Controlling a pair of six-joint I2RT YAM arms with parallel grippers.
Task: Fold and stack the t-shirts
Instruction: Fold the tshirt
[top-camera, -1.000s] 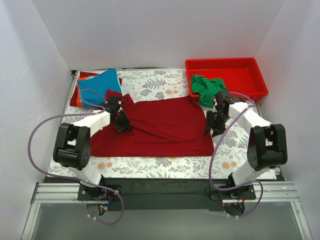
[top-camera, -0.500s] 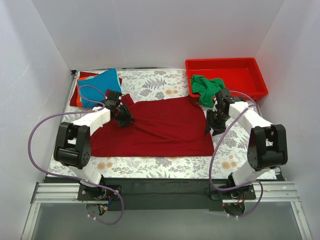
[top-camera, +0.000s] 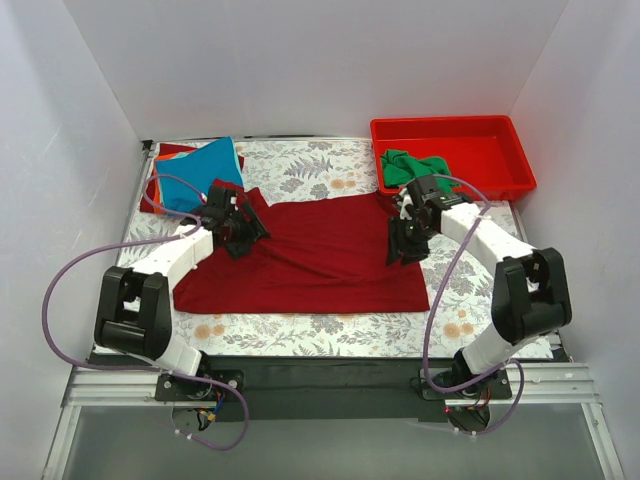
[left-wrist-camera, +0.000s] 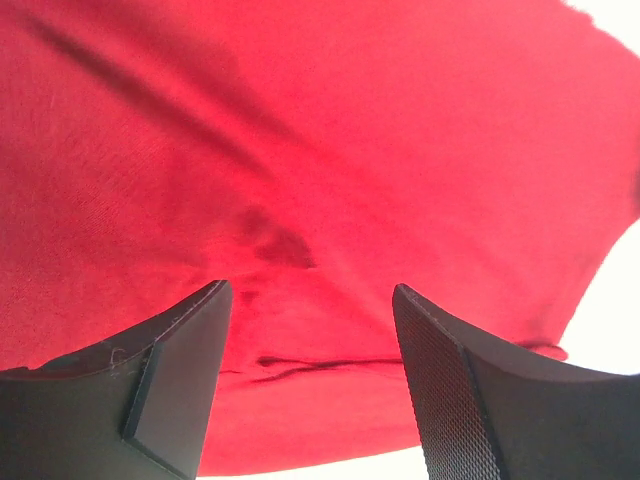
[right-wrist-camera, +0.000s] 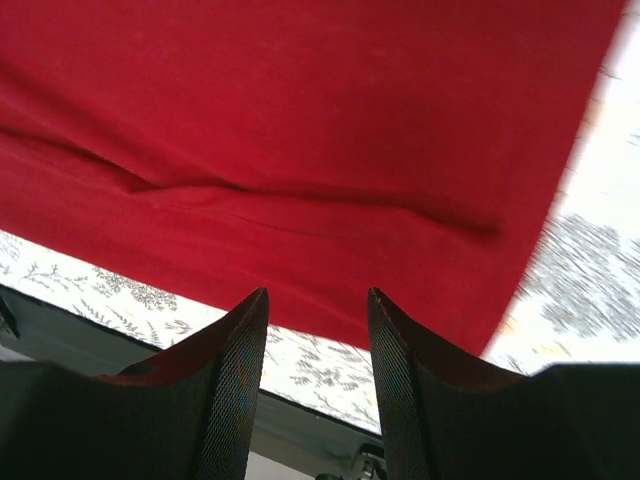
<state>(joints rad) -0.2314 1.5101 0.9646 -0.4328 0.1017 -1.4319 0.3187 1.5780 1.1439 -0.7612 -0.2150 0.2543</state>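
Observation:
The large dark red t-shirt (top-camera: 320, 255) lies spread flat in the middle of the table. My left gripper (top-camera: 240, 228) hovers over its upper left part near the sleeve. In the left wrist view the left gripper (left-wrist-camera: 312, 300) stands open over the red cloth (left-wrist-camera: 330, 150) with nothing between its fingers. My right gripper (top-camera: 400, 242) is over the shirt's right edge. It is open too (right-wrist-camera: 318, 300), with the shirt's hem (right-wrist-camera: 300, 200) below it. A green t-shirt (top-camera: 412, 167) lies crumpled on the tray's left end. A bright blue t-shirt (top-camera: 205, 170) tops a pile with orange and red ones at the back left.
A rigid red plastic tray (top-camera: 495, 135) stands at the back right. The floral table cloth (top-camera: 320, 165) covers the table. White walls close in the left, back and right sides. The table's dark front edge (right-wrist-camera: 150, 345) shows in the right wrist view.
The left gripper has opened and let go of the dark red shirt, drifting slightly towards the back. The right gripper has moved left, onto the shirt's right edge.

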